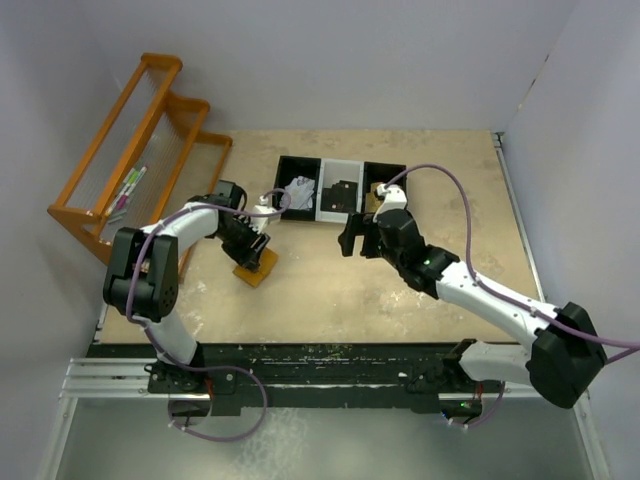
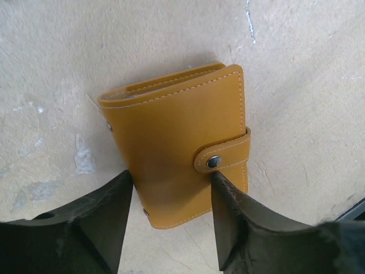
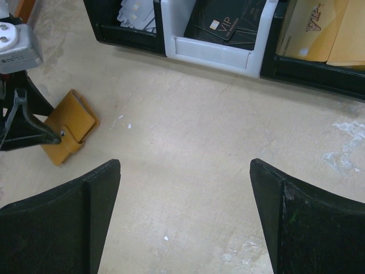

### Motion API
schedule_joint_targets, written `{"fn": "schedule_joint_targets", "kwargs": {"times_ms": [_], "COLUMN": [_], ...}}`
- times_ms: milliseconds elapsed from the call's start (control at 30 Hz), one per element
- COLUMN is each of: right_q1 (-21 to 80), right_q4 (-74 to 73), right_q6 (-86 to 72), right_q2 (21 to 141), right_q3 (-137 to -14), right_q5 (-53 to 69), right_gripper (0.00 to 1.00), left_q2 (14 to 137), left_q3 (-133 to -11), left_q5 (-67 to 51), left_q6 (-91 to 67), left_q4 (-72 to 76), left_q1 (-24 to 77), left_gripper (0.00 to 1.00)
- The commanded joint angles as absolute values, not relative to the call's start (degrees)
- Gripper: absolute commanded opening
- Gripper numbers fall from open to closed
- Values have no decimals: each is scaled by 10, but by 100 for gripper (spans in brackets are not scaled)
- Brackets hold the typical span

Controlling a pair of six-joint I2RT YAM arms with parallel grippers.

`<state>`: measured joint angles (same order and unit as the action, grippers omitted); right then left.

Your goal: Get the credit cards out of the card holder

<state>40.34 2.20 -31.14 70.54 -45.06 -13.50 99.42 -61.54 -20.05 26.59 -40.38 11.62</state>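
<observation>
The card holder (image 1: 256, 268) is a tan-orange wallet lying shut on the table, its snap tab fastened. It also shows in the left wrist view (image 2: 177, 137) and at the left of the right wrist view (image 3: 68, 128). No card shows from it. My left gripper (image 1: 250, 246) is open and low over it (image 2: 171, 175). Its fingers stand either side of the wallet's near end, with the right fingertip (image 2: 219, 182) by the snap. My right gripper (image 1: 357, 238) is open and empty above bare table (image 3: 185, 162), right of the wallet.
A three-compartment tray (image 1: 300, 160) stands at the back, also in the right wrist view (image 3: 211, 57). It holds pale cards, black VIP cards (image 3: 222, 23) and gold cards (image 3: 319, 25). An orange rack (image 1: 140, 130) with pens stands at the far left.
</observation>
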Motion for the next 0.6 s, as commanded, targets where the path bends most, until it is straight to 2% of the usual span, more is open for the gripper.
{"fn": "schedule_joint_targets", "kwargs": {"times_ms": [0,200,233,367,567], "right_q1": [408,412,413,415,412], "right_q4": [29,45,49,74,77], "right_q6": [-325,-332,-333,-329,-270], "right_q2": [675,668,669,674,698], "right_q3": [-437,-412,-408,-403,-460], "right_q5": [-148,-110,-102,-56,121], "right_gripper": [96,95,95,95,100], "left_q2": [995,966,959,923,855], "left_q3": [-604,-604,-609,-640,-700], "left_q5": [-185,-194,-196,-241,-351], "left_q6": [271,248,242,229,245], "left_q4": [-371,-367,-369,-405,-495], "left_q1": [127,146,150,159,163], "left_gripper": [47,4,0,0,0]}}
